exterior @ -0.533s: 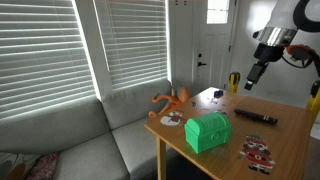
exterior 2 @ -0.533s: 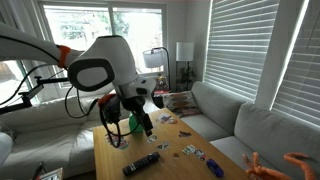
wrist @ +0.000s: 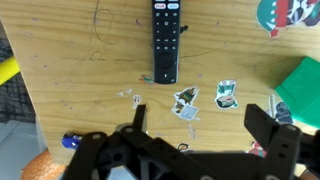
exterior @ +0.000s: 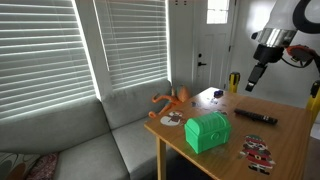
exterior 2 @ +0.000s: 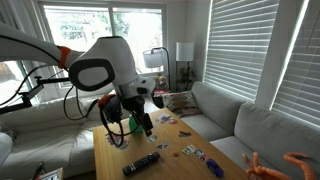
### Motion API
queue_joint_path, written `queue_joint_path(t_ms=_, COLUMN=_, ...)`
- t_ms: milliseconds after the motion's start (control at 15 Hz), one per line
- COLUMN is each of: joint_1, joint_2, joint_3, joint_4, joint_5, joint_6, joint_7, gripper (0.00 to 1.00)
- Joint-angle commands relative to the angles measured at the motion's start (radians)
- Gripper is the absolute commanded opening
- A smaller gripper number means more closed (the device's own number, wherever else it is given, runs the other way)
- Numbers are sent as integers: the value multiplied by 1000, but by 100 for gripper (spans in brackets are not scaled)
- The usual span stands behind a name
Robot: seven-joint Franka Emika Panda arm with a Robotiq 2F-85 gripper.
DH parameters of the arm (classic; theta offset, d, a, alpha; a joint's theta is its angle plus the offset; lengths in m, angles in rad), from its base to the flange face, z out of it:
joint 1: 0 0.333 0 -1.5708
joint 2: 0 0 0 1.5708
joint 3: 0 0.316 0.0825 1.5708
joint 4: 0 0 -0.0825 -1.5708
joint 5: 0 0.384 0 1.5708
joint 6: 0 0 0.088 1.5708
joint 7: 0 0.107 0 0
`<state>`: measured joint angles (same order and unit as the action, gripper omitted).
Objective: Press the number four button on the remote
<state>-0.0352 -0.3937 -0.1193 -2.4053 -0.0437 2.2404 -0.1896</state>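
Two fingers of the gripper point(wrist: 200, 125) are being held spread wide, with nothing between them, well above the table point(wrist: 70, 60). The remote point(wrist: 165, 40) is being shown lying flat on the wood ahead of the gripper, near some small stickers point(wrist: 185, 98), with its far end being cut off by the frame. Button labels are not being resolved, so the four cannot be picked out. A wrong key is being risked if the descent is aimed by guess. With the fingers spread, neighbouring keys could be pushed together. An off-centre push could send the slim remote sliding across the table.
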Motion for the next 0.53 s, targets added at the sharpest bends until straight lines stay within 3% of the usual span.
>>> queue_joint_path(t_ms=0, joint_1=13, joint_2=42, joint_3=24, joint_4=7, joint_5=-63, joint_6=-43, joint_7=-96, gripper=100)
queue_joint_path(t_ms=467, joint_1=45, joint_2=82, joint_3=25, joint_4=-46, joint_5=-151, joint_6=-10, joint_7=-351, gripper=100)
